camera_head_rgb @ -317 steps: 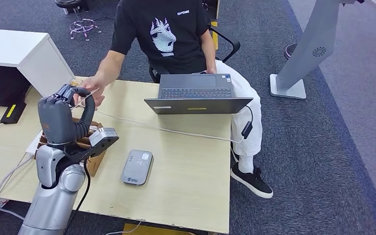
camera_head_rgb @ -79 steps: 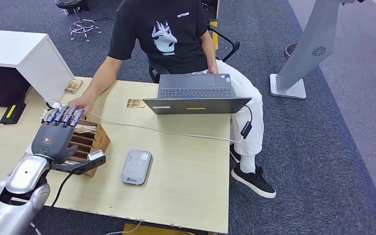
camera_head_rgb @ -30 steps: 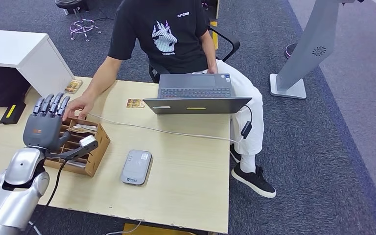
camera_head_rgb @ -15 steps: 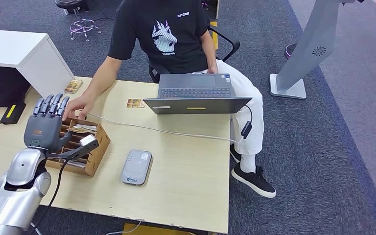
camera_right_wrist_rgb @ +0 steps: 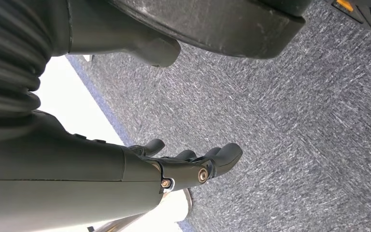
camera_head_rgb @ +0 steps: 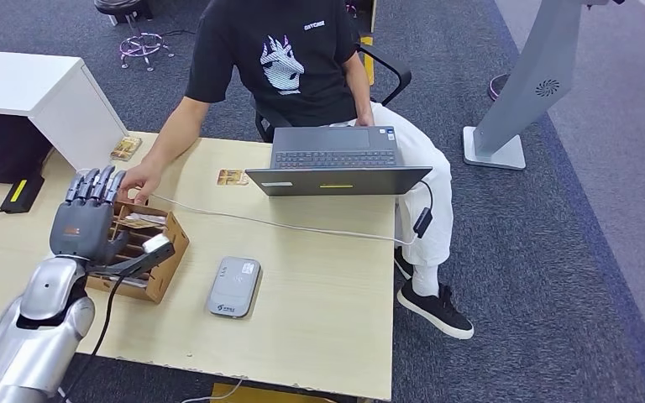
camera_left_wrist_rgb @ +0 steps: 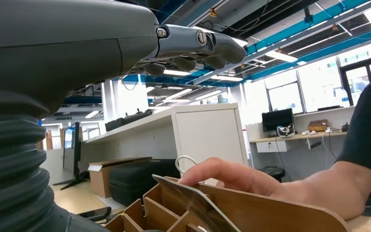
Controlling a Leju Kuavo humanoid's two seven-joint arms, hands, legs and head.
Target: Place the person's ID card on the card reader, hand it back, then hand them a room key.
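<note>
— Where do we stand with the left robot hand (camera_head_rgb: pixel 82 220)?

— We see it at the left of the head view, hovering over the slotted cardboard box (camera_head_rgb: pixel 153 252), fingers straight and apart, holding nothing. The right robot hand (camera_right_wrist_rgb: pixel 193 166) hangs over the carpet, fingers loosely extended and empty, so the left is far nearer.

— And the key?

— We judge the room keys are the cards in the box. One card (camera_head_rgb: pixel 139 222) lies slanted in a slot just right of the fingers, its long axis running left-right in the frame. In the wrist view a card (camera_left_wrist_rgb: pixel 193 203) leans out of the dividers right beneath the fingers.

— Anything else close?

— The person's hand (camera_head_rgb: pixel 138 179) rests at the box's upper edge, just beyond our fingertips. The card reader (camera_head_rgb: pixel 235 286) sits lower centre on the counter (camera_head_rgb: pixel 319 285), nothing on it. Another card (camera_head_rgb: pixel 232 177) lies by the laptop (camera_head_rgb: pixel 338 164).
</note>
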